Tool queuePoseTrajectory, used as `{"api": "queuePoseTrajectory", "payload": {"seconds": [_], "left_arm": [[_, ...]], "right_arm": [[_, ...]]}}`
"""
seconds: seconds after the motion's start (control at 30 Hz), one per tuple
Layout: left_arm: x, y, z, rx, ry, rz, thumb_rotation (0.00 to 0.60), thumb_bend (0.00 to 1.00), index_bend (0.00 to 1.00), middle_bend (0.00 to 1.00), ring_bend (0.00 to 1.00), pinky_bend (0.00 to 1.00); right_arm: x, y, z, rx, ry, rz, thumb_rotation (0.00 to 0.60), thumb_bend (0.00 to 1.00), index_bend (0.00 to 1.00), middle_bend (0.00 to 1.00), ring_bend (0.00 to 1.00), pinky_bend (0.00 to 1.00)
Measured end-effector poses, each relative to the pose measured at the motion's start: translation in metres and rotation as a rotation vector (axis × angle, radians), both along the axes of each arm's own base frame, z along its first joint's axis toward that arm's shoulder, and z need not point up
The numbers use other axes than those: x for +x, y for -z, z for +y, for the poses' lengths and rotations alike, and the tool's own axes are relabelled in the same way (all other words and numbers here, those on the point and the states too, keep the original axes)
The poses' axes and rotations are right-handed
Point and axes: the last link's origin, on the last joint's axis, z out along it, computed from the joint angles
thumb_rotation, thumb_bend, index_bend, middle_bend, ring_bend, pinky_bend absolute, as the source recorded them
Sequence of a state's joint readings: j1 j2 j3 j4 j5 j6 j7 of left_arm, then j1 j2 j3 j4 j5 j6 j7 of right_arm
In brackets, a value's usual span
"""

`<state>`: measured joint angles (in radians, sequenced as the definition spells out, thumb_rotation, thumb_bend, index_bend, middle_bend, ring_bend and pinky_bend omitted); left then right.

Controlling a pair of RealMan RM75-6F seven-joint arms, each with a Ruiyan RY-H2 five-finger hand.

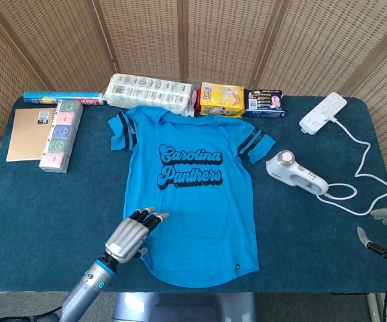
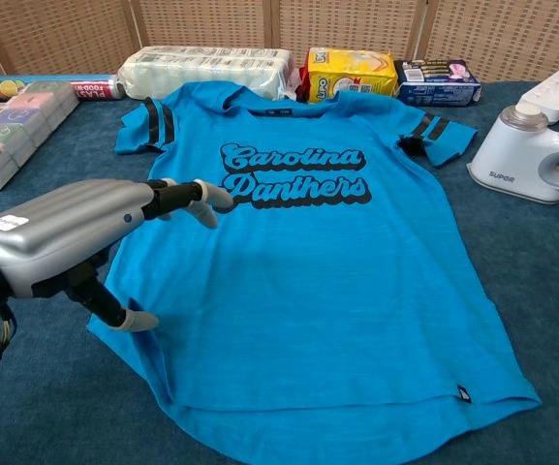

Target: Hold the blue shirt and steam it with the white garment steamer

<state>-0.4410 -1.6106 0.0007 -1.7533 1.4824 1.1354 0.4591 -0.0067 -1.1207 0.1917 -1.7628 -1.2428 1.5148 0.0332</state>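
Observation:
A blue "Carolina Panthers" shirt (image 1: 200, 194) (image 2: 308, 252) lies flat in the middle of the table, collar toward the far edge. My left hand (image 1: 130, 236) (image 2: 76, 242) hovers over the shirt's lower left edge, fingers stretched out and apart, holding nothing. The white garment steamer (image 1: 296, 174) (image 2: 536, 157) lies on the table to the right of the shirt, its cord running right. My right hand (image 1: 384, 235) shows only at the right frame edge, fingers spread, far from the steamer.
Along the far edge sit a white pack (image 1: 151, 93), a yellow pack (image 1: 221, 99) and a dark box (image 1: 263, 102). A brown notebook (image 1: 29, 133) and a pastel box (image 1: 62, 134) lie at the left. A white power strip (image 1: 323, 112) lies far right.

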Motion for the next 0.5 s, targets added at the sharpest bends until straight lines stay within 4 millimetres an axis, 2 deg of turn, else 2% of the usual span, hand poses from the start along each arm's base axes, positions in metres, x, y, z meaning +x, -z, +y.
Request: {"api": "queuePoseTrajectory", "payload": {"seconds": [0.2,0.5], "left_arm": [[-0.006,-0.01,-0.004,-0.021,0.006,0.006,0.6,0.14,0.1,0.23,0.13,0.2],[-0.038,-0.033,-0.009,-0.076,-0.02,0.122,0.6,0.14,0.1,0.23,0.13,0.2]], "right_arm": [[0.0,0.001,0.0,0.003,-0.002,0.0,0.477,0.32,0.41,0.44,0.44,0.39],[0.0,0.004,-0.002,0.009,-0.003,-0.005,0.481,0.32,0.41,0.44,0.44,0.39]]}}
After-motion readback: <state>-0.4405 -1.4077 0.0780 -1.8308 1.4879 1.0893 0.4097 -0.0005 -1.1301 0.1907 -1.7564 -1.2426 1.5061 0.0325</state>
